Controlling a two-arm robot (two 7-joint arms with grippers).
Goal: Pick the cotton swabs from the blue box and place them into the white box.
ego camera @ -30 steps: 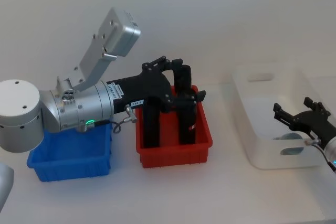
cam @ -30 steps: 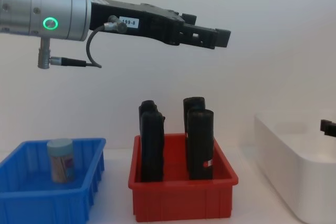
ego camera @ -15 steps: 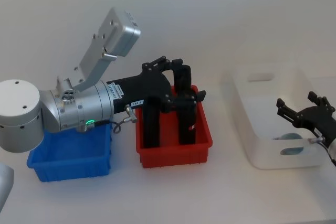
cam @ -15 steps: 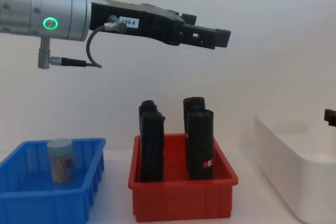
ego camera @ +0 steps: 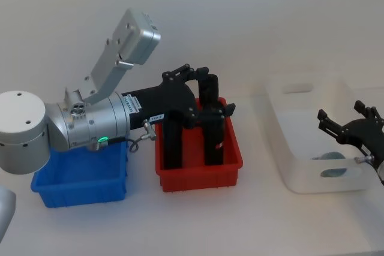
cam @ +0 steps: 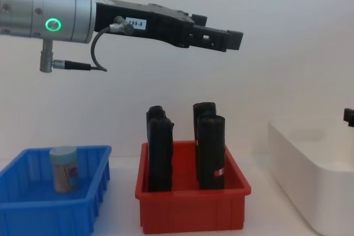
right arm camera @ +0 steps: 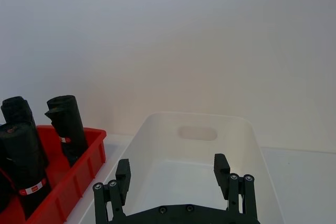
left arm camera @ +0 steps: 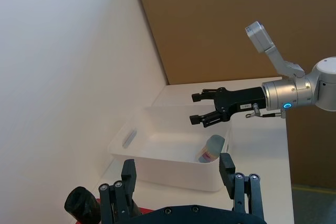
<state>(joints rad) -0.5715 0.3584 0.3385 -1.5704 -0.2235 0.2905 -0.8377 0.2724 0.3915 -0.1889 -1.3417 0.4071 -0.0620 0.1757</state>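
Clear cotton-swab jar [cam: 64, 168] upright in ribbed blue plastic box [cam: 55, 216]; second jar [left arm camera: 210, 148] inside smooth white plastic box [left arm camera: 168, 169]. Left tool [cam: 232, 40] level above red plastic bin [cam: 191, 211], spread, empty. Right tool [ego camera: 339, 110] over white box, spread, empty.

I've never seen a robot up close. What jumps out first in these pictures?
The big silver left arm with a glowing green ring holds its open left gripper high above tall black objects standing in the red bin. To its left, one jar of cotton swabs stands in the blue box; on the right, the open right gripper hovers by the white box, with another jar inside.
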